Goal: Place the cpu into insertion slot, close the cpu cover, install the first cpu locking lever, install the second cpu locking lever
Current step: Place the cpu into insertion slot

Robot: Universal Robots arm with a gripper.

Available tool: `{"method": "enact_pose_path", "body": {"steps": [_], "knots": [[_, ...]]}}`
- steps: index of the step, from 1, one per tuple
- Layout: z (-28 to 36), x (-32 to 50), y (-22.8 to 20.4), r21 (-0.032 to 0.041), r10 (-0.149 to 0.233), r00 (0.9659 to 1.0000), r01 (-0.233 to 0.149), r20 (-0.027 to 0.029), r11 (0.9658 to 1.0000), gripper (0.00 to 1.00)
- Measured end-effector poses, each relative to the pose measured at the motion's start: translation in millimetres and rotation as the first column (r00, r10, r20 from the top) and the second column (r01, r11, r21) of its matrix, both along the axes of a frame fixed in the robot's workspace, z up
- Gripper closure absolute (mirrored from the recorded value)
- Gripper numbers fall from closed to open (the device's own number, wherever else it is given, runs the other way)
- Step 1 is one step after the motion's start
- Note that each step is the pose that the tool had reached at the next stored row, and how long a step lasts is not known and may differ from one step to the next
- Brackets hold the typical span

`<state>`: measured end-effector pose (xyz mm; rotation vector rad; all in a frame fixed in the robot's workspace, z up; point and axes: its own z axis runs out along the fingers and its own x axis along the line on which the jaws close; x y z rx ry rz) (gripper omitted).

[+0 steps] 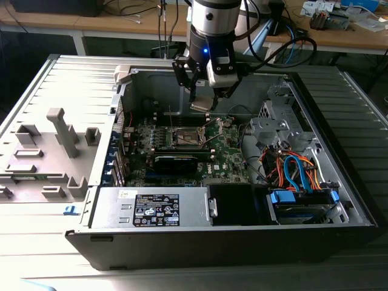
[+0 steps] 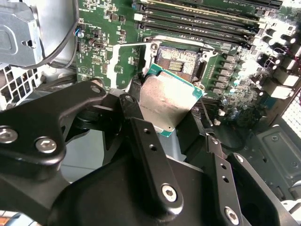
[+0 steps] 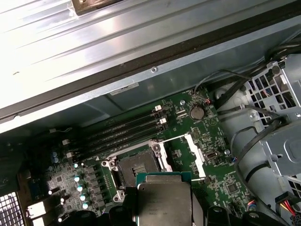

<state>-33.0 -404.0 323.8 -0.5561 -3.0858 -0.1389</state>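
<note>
My gripper [image 1: 204,98] hangs over the open computer case, shut on the cpu [image 1: 202,105], a small silvery square with a green edge. In the second wrist view the cpu [image 2: 167,101] sits tilted between the black fingers [image 2: 141,136], just short of the insertion slot [image 2: 178,60]. The slot's dark centre is bare, with nothing in it. The cpu cover [image 2: 120,63] stands flipped open beside the slot. In the first wrist view the cpu [image 3: 164,202] hovers near the insertion slot [image 3: 136,165], and the raised cpu cover [image 3: 195,154] is seen as an open frame. Thin levers stand up by the insertion slot [image 1: 188,138].
A grey power supply box [image 1: 154,209] lies along the case's front wall. A blue drive caddy [image 1: 303,197] with orange and blue cables [image 1: 291,168] fills the exterior view's right. Memory slots [image 3: 122,134] run beside the socket. Grey plastic fixtures [image 1: 57,136] stand on the exterior view's left.
</note>
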Motion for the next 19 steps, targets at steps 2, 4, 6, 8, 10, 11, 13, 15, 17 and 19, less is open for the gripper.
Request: {"method": "enact_pose_path", "body": {"steps": [2,4,6,8,10,11,13,15,17,19], "knots": [[-0.1,0.0,0.0,-0.0002,-0.008,1.0,0.008,0.0,1.0,0.45],[-0.2,0.0,0.0,-0.0005,-0.017,0.9998,0.017,0.0,0.9998,0.45],[-0.2,0.0,0.0,-0.0006,-0.024,0.9997,0.024,-0.0001,0.9997,0.45],[-0.3,0.0,0.0,-0.0009,-0.03,0.9995,0.03,0.0,0.9995,0.45],[-0.4,0.0,0.0,-0.0012,-0.04,0.9992,0.04,0.0,0.9992,0.45],[-0.4,0.0,0.0,-0.0013,-0.044,0.999,0.044,0.0,0.999,0.45],[-0.5,0.0,0.0,-0.0015,-0.051,0.9987,0.051,0.0,0.9987,0.45],[-0.8,0.0,0.0,-0.0045,-0.093,0.9957,0.093,0.0003,0.9957,0.45],[-1.1,0.0,0.0,-0.0066,-0.122,0.9925,0.122,0.0005,0.9925,0.45],[-1.1,0.0,0.0,-0.0073,-0.129,0.9916,0.129,0.0006,0.9916,0.45]]}}
